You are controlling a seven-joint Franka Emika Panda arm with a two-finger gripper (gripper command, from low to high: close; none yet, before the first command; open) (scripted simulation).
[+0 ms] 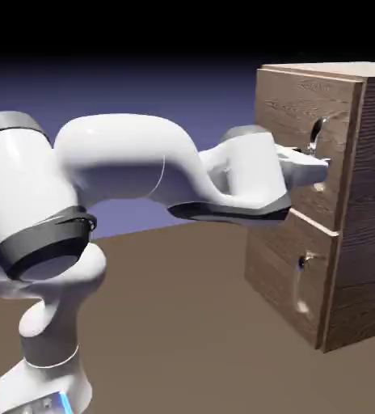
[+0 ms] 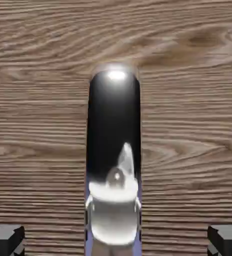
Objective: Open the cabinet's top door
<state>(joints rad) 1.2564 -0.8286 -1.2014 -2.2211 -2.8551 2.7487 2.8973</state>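
The cabinet [image 1: 348, 242] stands at the right of the exterior view, on the brown table [image 1: 183, 323]. Its top door [image 1: 300, 129] fills the upper part of the front and looks shut, flush with the wood around it. The lower door [image 1: 292, 271] sits beneath it, with a small handle [image 1: 302, 260] at the frame's right centre.

The arm [image 1: 126, 170] rises from the lower left and reaches level across the middle of the frame. The gripper [image 1: 318, 162] is at the top door's handle [image 1: 316, 133], in the upper right.

In the hand view the door's wood grain fills the frame. The handle [image 2: 114, 160] runs down the middle as a dark, shiny bar with a bright silver lower end. The two grey fingertips [image 2: 5, 239] show at the bottom corners, one on each side of the handle and well apart from it. The jaws stand wide and grip nothing.
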